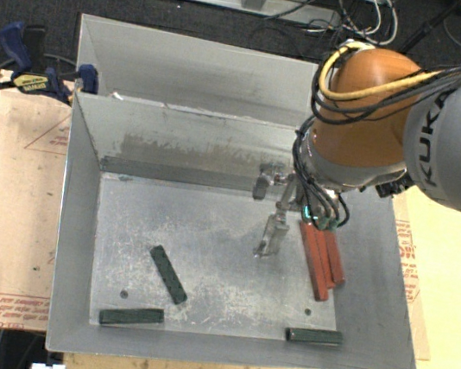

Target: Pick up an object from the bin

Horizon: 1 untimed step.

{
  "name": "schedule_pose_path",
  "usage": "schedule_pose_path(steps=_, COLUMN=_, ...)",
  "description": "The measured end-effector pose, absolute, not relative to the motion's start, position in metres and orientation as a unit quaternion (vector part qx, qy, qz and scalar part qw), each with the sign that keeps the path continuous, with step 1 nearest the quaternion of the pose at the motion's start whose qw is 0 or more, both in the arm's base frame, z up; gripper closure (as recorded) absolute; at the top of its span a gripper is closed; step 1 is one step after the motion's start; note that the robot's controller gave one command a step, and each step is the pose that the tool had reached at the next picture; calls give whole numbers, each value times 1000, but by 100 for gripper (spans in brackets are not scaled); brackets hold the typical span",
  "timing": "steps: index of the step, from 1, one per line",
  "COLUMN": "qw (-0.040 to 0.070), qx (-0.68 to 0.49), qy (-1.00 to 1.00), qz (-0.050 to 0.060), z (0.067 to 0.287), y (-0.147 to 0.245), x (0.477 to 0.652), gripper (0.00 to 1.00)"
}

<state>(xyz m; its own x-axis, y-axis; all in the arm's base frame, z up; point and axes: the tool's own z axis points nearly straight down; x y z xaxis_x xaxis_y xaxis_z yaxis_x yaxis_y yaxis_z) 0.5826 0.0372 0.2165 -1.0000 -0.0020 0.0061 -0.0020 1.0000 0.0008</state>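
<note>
Now the claw (266,245) hangs just left of the red bars (323,261)

Low in the grey bin (79,198), the claw sits above bare metal floor, and the red bars, lying side by side, are just beside it on its right. Whether the claw is apart or together, I cannot tell from this angle. Further off lie a slanted dark green bar (168,274), a front-left green bar (131,317) and a front-right green bar (314,335). The risk, as I judge it: closing here grabs nothing, or a descent clips the red bars' edge and shoves them toward the right wall.
</note>
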Motion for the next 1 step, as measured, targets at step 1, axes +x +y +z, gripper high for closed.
schedule_pose_path(steps=1, qw=2, qx=-29, qy=-1000, qz=-1, z=65, y=12, x=629, gripper=0)
